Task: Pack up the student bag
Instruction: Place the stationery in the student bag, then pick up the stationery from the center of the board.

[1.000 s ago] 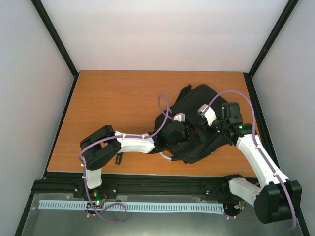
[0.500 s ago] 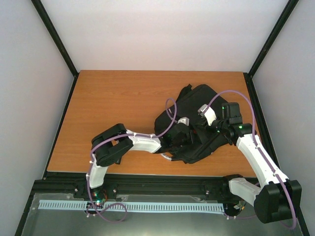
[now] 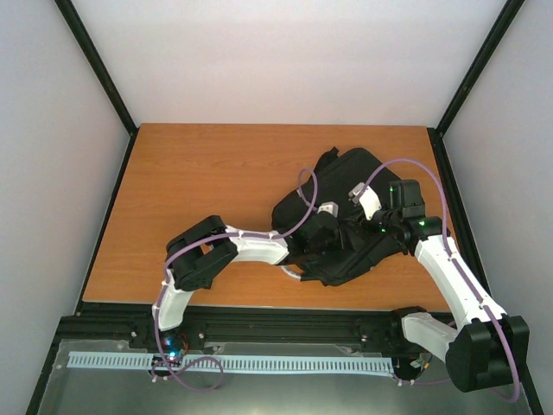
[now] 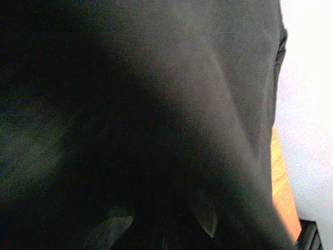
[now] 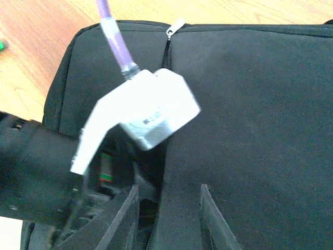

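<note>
Right tool (image 5: 167,188) was partly open with nothing in it, fingers sitting either side of the zip (image 5: 167,54) on the bag (image 3: 350,173). Left tool (image 4: 161,226) was partly open and shoved into the dark fabric, couldn't tell if it had anything. The bag lay around 3 o'clock on the worktop (image 3: 199,181).

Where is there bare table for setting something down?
Free: the table left of the student bag, out to its left edge, and the far strip behind it. Crowded: near right, where left arm and right arm meet over the bag.
</note>
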`<move>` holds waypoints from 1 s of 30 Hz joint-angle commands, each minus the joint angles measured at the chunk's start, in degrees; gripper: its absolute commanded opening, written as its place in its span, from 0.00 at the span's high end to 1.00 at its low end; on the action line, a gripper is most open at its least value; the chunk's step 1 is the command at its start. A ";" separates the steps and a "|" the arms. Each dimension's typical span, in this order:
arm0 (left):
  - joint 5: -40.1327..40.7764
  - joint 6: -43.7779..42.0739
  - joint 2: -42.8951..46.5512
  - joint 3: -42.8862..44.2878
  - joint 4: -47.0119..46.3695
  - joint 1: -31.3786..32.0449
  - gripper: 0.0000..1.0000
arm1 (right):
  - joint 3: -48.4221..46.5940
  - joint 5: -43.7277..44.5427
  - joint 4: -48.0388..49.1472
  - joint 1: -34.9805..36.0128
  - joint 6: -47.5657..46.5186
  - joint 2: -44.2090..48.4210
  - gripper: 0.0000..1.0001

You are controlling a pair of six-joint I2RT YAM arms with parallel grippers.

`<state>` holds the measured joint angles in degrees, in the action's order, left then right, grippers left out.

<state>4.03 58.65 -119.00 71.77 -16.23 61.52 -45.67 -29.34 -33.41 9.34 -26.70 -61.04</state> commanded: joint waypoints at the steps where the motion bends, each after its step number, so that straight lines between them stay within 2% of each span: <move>1: 0.69 -3.83 7.15 -3.33 8.86 -0.14 0.99 | -0.57 1.28 0.68 -0.12 0.13 -0.01 0.65; 6: -2.99 -7.69 13.44 -10.81 17.76 -0.04 0.93 | -0.56 1.46 0.58 -0.12 -0.34 0.12 0.58; 10: 2.25 -8.23 21.66 -17.66 24.27 -0.08 0.85 | -0.77 1.46 0.49 -0.13 -0.84 -0.02 0.55; 17: 14.49 -8.24 36.69 -24.63 37.27 -0.55 0.64 | -0.82 0.91 -0.02 -0.12 -1.28 -0.66 0.54; 24: 22.12 -7.02 53.90 -29.22 50.38 -4.16 0.28 | -1.00 0.54 -0.45 -0.12 -1.63 -0.17 0.53; 27: 23.14 -5.11 57.91 -29.49 56.60 -7.23 0.21 | -0.83 0.46 -0.54 -0.12 -1.76 0.39 0.52; 30: 19.85 -4.75 58.97 -29.79 61.23 -13.29 0.17 | -0.74 0.18 -0.68 -0.09 -1.84 0.65 0.52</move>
<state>23.86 52.42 -61.10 42.52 34.52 53.87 -45.67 -28.03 -33.71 9.30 -27.88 -61.49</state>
